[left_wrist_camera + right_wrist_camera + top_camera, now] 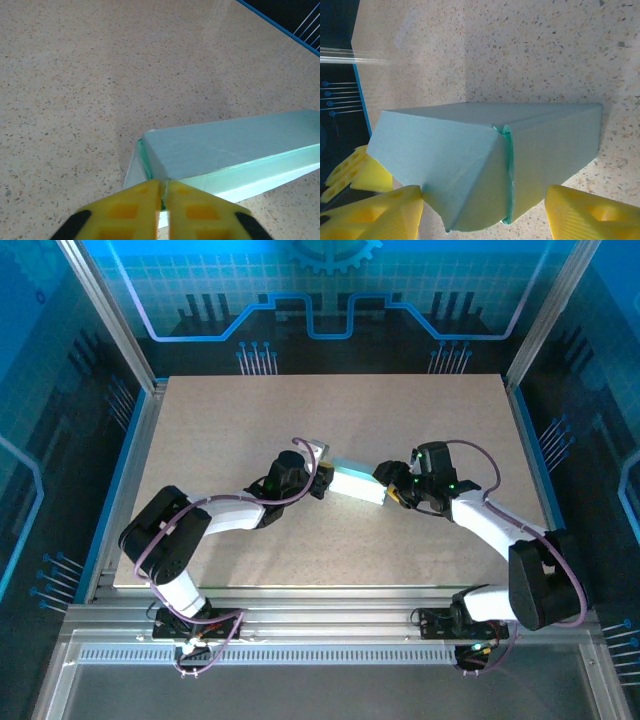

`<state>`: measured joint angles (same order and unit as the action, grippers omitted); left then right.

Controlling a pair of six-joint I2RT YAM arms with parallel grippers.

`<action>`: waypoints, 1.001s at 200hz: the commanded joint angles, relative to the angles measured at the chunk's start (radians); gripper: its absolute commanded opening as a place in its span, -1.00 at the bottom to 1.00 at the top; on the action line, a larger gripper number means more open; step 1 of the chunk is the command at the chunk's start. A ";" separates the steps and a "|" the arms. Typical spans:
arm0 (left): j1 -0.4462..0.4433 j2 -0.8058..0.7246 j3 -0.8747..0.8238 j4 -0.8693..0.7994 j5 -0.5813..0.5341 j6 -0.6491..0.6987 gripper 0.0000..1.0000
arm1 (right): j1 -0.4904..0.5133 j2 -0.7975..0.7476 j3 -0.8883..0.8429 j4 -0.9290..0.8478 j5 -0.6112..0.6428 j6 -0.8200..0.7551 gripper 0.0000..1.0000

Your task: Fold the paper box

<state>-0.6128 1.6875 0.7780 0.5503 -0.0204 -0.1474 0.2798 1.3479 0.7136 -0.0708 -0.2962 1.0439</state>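
The paper box (357, 483) is a pale mint-blue, long flat box held up above the middle of the table. My left gripper (322, 480) is at its left end. In the left wrist view its yellow fingers (162, 185) are nearly together, pinching a thin green edge at the near corner of the box (230, 145). My right gripper (388, 490) is at the right end. There its fingers (485, 192) straddle the folded end flap of the box (445, 145). The left finger (395, 210) touches the cardboard and the right finger (585, 215) touches it too.
The speckled beige table (300, 420) has a blue rim and metal posts at its sides, with dark enclosure walls beyond. Its far edge (280, 25) shows in the left wrist view. The left gripper's yellow fingers (355, 172) appear behind the box in the right wrist view.
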 commanded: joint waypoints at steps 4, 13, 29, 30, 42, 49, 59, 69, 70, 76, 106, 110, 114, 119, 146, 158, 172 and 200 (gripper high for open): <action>-0.021 0.026 -0.023 -0.238 0.055 0.019 -0.64 | -0.014 0.024 -0.032 -0.031 0.028 0.007 0.32; -0.020 0.020 -0.022 -0.240 0.061 0.023 -0.60 | -0.015 0.023 -0.032 -0.031 0.033 0.007 0.31; -0.019 0.008 -0.022 -0.242 0.077 0.029 -0.54 | -0.016 0.025 -0.036 -0.030 0.040 0.010 0.31; -0.019 0.008 -0.022 -0.242 0.079 0.030 -0.54 | -0.015 0.025 -0.037 -0.029 0.041 0.010 0.31; -0.020 -0.001 -0.023 -0.243 0.096 0.041 -0.46 | -0.014 0.025 -0.040 -0.028 0.044 0.013 0.31; -0.019 -0.005 -0.024 -0.243 0.107 0.052 -0.44 | -0.016 0.023 -0.042 -0.024 0.046 0.013 0.31; -0.018 -0.010 -0.024 -0.248 0.119 0.061 -0.38 | -0.015 0.023 -0.044 -0.022 0.048 0.014 0.31; -0.018 -0.014 -0.020 -0.262 0.145 0.078 -0.36 | -0.015 0.027 -0.043 -0.020 0.049 0.015 0.31; -0.017 -0.014 -0.020 -0.264 0.148 0.081 -0.35 | -0.015 0.027 -0.043 -0.020 0.049 0.015 0.31; -0.014 -0.016 -0.015 -0.279 0.156 0.091 -0.31 | -0.016 0.027 -0.043 -0.020 0.050 0.015 0.31; 0.003 -0.017 0.021 -0.367 0.226 0.139 -0.11 | -0.016 0.031 -0.043 -0.018 0.055 0.018 0.31; 0.007 -0.017 0.024 -0.372 0.238 0.142 -0.10 | -0.016 0.031 -0.042 -0.018 0.055 0.018 0.31; 0.011 -0.017 0.025 -0.377 0.249 0.145 -0.05 | -0.017 0.031 -0.042 -0.018 0.055 0.018 0.31; 0.017 -0.018 0.026 -0.379 0.257 0.147 -0.03 | -0.017 0.031 -0.041 -0.020 0.056 0.018 0.31; 0.054 -0.029 0.022 -0.377 0.320 0.145 0.15 | -0.017 0.034 -0.037 -0.024 0.062 0.016 0.31; 0.069 -0.035 0.019 -0.375 0.357 0.147 0.28 | -0.017 0.034 -0.038 -0.024 0.062 0.016 0.31; 0.088 -0.043 0.009 -0.363 0.393 0.146 0.33 | -0.017 0.037 -0.036 -0.026 0.064 0.016 0.31; 0.117 -0.064 -0.022 -0.309 0.463 0.133 0.41 | -0.018 0.045 -0.029 -0.026 0.064 0.015 0.31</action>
<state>-0.5205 1.6371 0.7906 0.2806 0.3336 -0.0013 0.2779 1.3617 0.6991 -0.0238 -0.2691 1.0550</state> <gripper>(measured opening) 0.698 0.655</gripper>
